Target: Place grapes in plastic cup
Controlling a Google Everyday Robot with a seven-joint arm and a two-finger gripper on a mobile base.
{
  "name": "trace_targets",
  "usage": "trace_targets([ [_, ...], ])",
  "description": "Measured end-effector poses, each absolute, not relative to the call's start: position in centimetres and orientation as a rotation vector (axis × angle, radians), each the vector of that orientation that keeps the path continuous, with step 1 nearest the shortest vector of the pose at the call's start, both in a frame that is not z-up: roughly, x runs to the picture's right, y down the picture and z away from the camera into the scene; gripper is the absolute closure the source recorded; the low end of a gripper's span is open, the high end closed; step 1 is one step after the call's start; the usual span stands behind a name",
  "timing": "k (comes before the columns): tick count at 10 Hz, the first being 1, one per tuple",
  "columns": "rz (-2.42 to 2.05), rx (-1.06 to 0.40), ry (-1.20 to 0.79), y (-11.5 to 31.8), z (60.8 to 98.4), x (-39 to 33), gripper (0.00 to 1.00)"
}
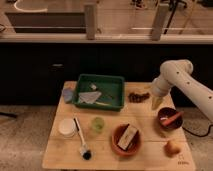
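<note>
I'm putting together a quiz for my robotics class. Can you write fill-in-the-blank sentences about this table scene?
1. The claw hovers just right of a dark bunch of ___.
2. The light-green cup stands in front of the ___ tray.
3. The box leans inside the ___ bowl.
Missing words: grapes; green; orange.

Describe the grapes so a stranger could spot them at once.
On the wooden table, look just right of the green tray. The grapes lie there, left of the gripper: a small dark purple-brown bunch, unlike the round orange fruit at the front.
</note>
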State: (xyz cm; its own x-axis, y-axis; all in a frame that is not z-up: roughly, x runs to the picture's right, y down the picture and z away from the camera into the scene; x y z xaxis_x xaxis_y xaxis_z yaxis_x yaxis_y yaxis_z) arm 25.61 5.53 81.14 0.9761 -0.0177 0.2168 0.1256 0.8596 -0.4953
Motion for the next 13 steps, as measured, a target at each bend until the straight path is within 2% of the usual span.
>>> trace_targets([
  [5,-0.018,-0.57,-0.157,6.4,85.6,24.6,0.2],
  [13,0.022,-0.605,-0.151,8.5,89.3,25.0,0.2],
])
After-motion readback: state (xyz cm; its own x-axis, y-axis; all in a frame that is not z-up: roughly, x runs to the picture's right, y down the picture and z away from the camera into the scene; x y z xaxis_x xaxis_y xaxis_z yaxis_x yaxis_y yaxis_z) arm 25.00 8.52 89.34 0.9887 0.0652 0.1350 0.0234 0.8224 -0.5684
